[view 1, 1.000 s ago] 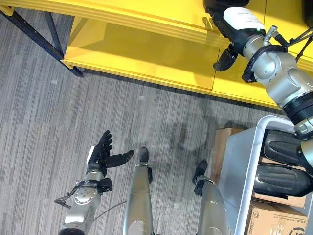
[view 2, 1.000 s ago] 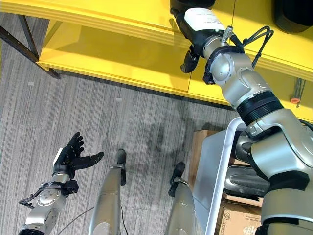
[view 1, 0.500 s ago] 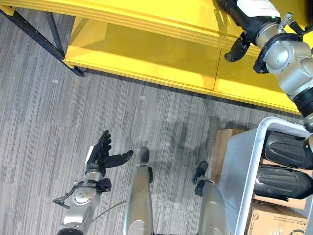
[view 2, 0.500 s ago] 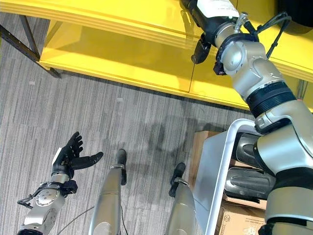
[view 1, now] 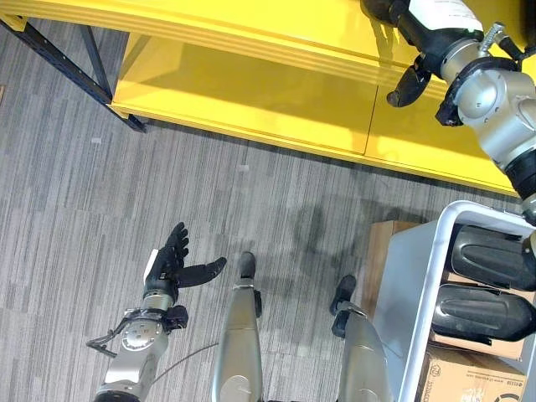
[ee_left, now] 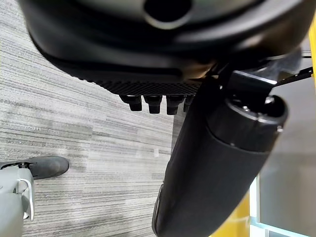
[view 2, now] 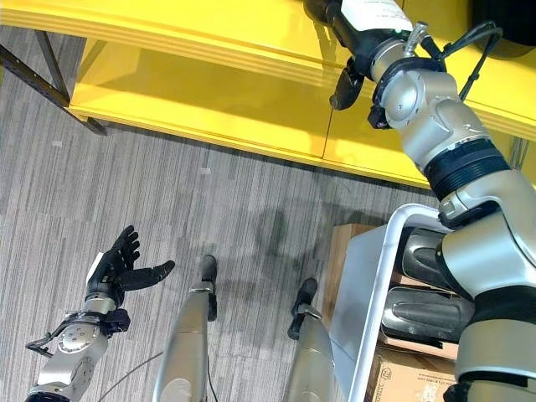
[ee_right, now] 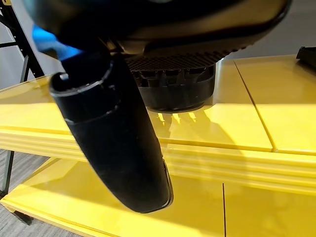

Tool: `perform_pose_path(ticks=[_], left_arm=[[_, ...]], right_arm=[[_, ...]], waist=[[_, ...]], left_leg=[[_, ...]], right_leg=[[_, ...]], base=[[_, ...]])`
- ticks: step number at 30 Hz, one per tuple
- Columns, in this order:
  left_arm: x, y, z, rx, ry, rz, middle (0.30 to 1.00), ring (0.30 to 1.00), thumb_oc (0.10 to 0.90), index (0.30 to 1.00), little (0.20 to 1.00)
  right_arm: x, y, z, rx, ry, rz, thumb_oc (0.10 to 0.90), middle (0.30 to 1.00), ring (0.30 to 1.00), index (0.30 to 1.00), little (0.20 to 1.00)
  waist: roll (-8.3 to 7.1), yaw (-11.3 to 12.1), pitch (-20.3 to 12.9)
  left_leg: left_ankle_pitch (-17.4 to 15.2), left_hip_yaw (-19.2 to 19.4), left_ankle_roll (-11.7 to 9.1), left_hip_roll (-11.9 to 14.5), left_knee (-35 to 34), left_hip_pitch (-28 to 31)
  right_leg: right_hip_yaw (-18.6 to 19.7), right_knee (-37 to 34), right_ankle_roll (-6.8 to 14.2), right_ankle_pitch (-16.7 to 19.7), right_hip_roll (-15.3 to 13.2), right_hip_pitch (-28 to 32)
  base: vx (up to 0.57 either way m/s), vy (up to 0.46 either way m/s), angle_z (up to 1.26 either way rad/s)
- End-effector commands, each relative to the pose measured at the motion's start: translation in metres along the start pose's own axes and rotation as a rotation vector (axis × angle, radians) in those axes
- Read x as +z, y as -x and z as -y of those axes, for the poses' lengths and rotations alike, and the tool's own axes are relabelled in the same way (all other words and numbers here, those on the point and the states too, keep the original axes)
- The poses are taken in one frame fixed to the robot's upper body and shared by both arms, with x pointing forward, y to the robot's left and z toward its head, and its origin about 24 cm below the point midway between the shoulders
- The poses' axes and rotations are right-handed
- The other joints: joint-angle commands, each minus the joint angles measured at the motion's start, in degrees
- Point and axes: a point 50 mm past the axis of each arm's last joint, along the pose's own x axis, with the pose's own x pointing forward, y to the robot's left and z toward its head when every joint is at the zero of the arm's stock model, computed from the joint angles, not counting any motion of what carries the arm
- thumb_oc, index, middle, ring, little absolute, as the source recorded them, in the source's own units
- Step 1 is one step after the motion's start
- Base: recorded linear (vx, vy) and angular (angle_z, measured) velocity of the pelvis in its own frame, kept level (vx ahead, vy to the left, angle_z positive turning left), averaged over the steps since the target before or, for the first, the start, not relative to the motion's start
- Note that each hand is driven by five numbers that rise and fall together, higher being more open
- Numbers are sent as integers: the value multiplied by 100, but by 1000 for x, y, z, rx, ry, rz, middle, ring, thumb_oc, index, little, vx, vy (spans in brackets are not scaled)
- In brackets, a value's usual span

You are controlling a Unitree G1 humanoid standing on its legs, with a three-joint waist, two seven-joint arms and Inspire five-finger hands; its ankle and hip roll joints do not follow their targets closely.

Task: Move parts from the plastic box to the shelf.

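Observation:
My right hand point(view 1: 431, 25) reaches over the top deck of the yellow shelf point(view 1: 251, 92) at the upper right. Its thumb point(view 1: 406, 84) hangs straight, away from the fingers. In the right wrist view the fingers point(ee_right: 170, 74) stretch over a dark rounded part point(ee_right: 173, 96) that rests on the deck. Another black part point(view 2: 502, 21) lies further right on the shelf. The grey plastic box point(view 1: 419, 285) stands at the lower right with two black parts point(view 1: 490, 255) inside. My left hand point(view 1: 172, 264) hangs open and empty over the floor at the lower left.
A cardboard box point(view 1: 469, 373) sits beside the plastic box, with another point(view 1: 381, 251) behind the box's wall. The shelf's dark blue leg point(view 1: 92, 59) stands at the upper left. Grey striped floor point(view 1: 251, 201) lies between me and the shelf.
My right hand has gone up and to the right, further over the shelf's top deck, and has held there for the last half second. The left hand has barely moved.

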Motion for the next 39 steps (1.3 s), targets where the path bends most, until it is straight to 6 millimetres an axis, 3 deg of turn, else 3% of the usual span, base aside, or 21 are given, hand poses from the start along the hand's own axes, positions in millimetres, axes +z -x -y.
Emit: perform_pose_path(ticks=[1,2,7,8,11,13,14,16,17,19,21,22,23,24,26,27,39], left_arm=[[19,4,-2,-16,23,119,1000,1000,900,1000,1000],[18,4,-2,-15,26,114,1000,1000,900,1000,1000],[18,4,-2,-11,34,118,1000,1000,900,1000,1000],[18,4,-2,-10,34,116,1000,1000,900,1000,1000],[18,4,-3,-6,34,117,1000,1000,900,1000,1000],[18,4,-3,-5,35,119,1000,1000,900,1000,1000],[18,5,-4,-4,35,118,1000,1000,900,1000,1000],[18,5,-3,-7,33,119,1000,1000,900,1000,1000],[19,4,-3,-8,33,122,1000,1000,900,1000,1000],[18,4,-3,-6,35,119,1000,1000,900,1000,1000],[20,3,-2,-9,33,124,1000,1000,900,1000,1000],[19,3,-2,-9,33,122,1000,1000,900,1000,1000],[20,3,-2,-12,30,125,1000,1000,900,1000,1000],[19,4,-2,-12,27,122,1000,1000,900,1000,1000],[19,4,-2,-13,29,120,1000,1000,900,1000,1000],[19,4,-3,-10,26,121,1000,1000,900,1000,1000],[17,5,-2,-11,34,115,1000,1000,900,1000,1000]], right_arm=[[-1,2,52,-183,-4,13,900,1000,1000,1000,1000],[-1,2,50,-177,-6,12,900,1000,1000,1000,1000],[-4,3,51,-173,-8,1,900,1000,1000,1000,1000],[-4,3,50,-171,-8,2,900,1000,1000,1000,1000],[-5,3,50,-166,-1,-3,900,1000,1000,1000,1000],[-6,3,51,-165,8,-5,900,1000,1000,1000,1000],[-6,3,50,-162,10,-6,900,1000,1000,1000,1000],[-7,4,50,-161,13,-9,900,1000,1000,1000,1000],[-8,4,50,-160,17,-13,900,1000,1000,1000,1000],[-9,4,50,-158,16,-14,900,1000,1000,1000,1000],[-8,4,50,-154,15,-7,900,1000,1000,1000,1000],[-8,4,49,-152,15,-7,900,1000,1000,1000,1000],[-9,5,50,-154,17,-9,900,1000,1000,1000,1000],[-9,5,50,-152,18,-9,900,1000,1000,1000,1000],[-9,5,50,-152,16,-7,900,1000,1000,1000,1000],[-9,5,50,-151,17,-7,900,1000,1000,1000,1000],[-13,6,49,-148,14,-19,900,1000,1000,1000,1000]], waist=[[-13,33,-466],[-4,43,-491],[-25,60,-478],[-18,63,-500],[-20,73,-498],[-30,81,-479],[-23,90,-496],[-29,98,-493],[-40,97,-479],[-40,102,-500],[-51,98,-475],[-46,99,-497],[-52,105,-483],[-47,106,-503],[-59,106,-510],[-73,112,-500],[-84,115,-617]], left_leg=[[-371,-418,-253,228,-56,143],[-509,-432,-288,250,-69,214],[-336,-427,-260,202,-128,129],[-489,-442,-296,228,-111,197],[-485,-446,-300,222,-118,194],[-326,-435,-266,195,-147,123],[-487,-449,-305,222,-130,197],[-486,-455,-303,219,-143,200],[-322,-448,-266,191,-171,127],[-470,-471,-302,214,-174,195],[-294,-456,-267,184,-246,143],[-445,-470,-303,208,-232,211],[-257,-453,-272,185,-330,182],[-396,-464,-307,211,-343,261],[-365,-467,-303,211,-433,312],[-189,-445,-274,186,-514,286],[-1,-400,-285,181,-1006,542]], right_leg=[[7,365,17,-353,12,-116],[19,404,63,-488,33,-62],[-33,335,21,-350,-12,-86],[-16,384,64,-490,8,-35],[-30,399,63,-502,-1,-19],[-64,346,23,-362,-22,-56],[-48,400,68,-511,-2,2],[-55,401,67,-515,0,14],[-74,350,27,-371,-23,-42],[-68,395,74,-510,-3,9],[-100,325,35,-369,-26,-25],[-82,372,79,-507,-8,25],[-108,272,41,-364,-17,16],[-95,301,86,-497,4,80],[-108,240,93,-481,7,122],[-131,131,61,-320,-4,105],[-180,-273,119,-155,-6,337]], base=[[0,0,0],[0,0,0],[0,-4,3],[109,-28,5],[18,-1,3],[-29,6,1],[104,-22,3],[24,-6,2],[-58,8,2],[10,-4,2],[30,-3,6],[52,-3,6],[124,-20,4],[67,-18,4],[63,-14,1],[-36,16,1],[34,1,1]])
